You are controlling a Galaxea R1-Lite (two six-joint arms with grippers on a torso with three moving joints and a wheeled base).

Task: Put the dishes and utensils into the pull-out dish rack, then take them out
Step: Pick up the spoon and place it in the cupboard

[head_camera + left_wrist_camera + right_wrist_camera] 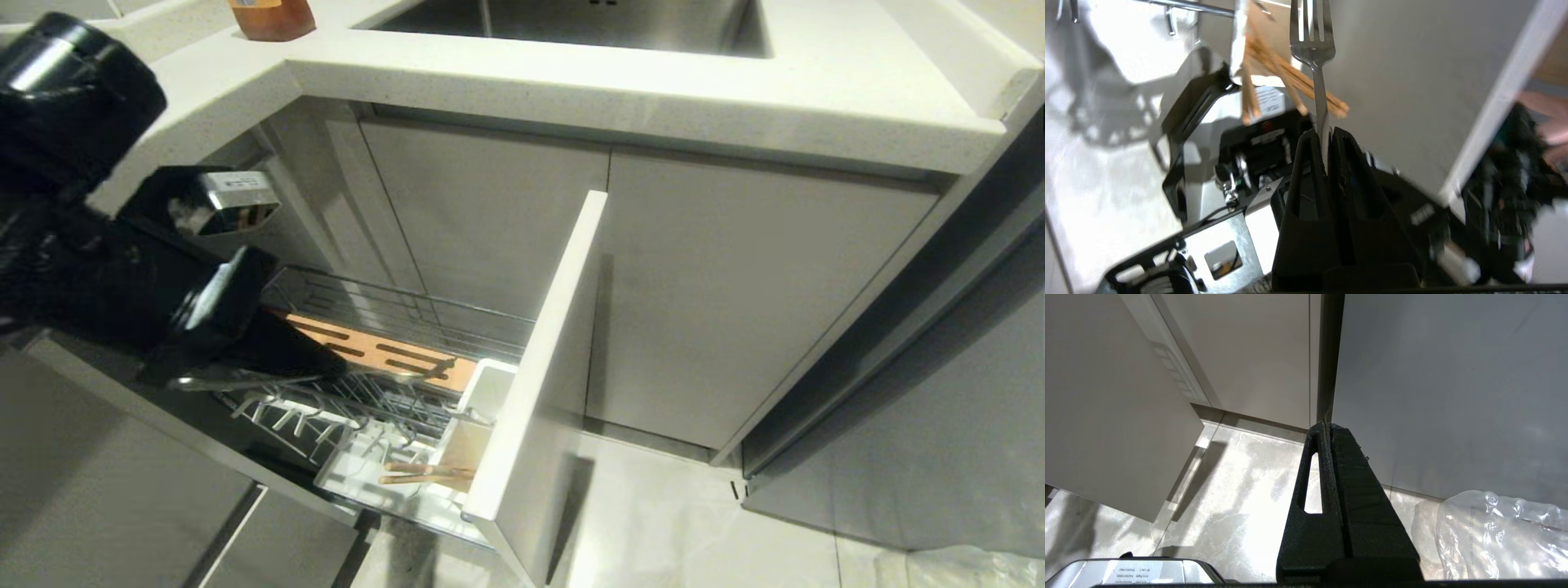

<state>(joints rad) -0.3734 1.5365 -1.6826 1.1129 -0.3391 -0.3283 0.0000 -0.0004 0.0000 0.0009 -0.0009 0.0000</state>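
Observation:
The pull-out dish rack (392, 314) stands drawn out from under the counter, its tall white front panel (539, 367) at the right end. Inside it are a slotted wood strip (371, 349) and a white utensil cup (482, 408). The wooden chopsticks (424, 474) (1290, 81) lean out of that cup. My left gripper (336, 367) (1325, 132) hangs low over the rack's wire tines, shut on the handle of a metal fork (1312, 45) whose prongs point away from the fingers. My right gripper (1327, 424) is shut on nothing, parked near the floor. The dishes are out of view.
A white counter (653, 98) with a steel sink (571, 24) runs above the rack, and a brown container (269, 16) stands at its far left. Closed cabinet doors (735, 302) flank the drawer. A clear plastic bag (1498, 535) lies on the tiled floor at the right.

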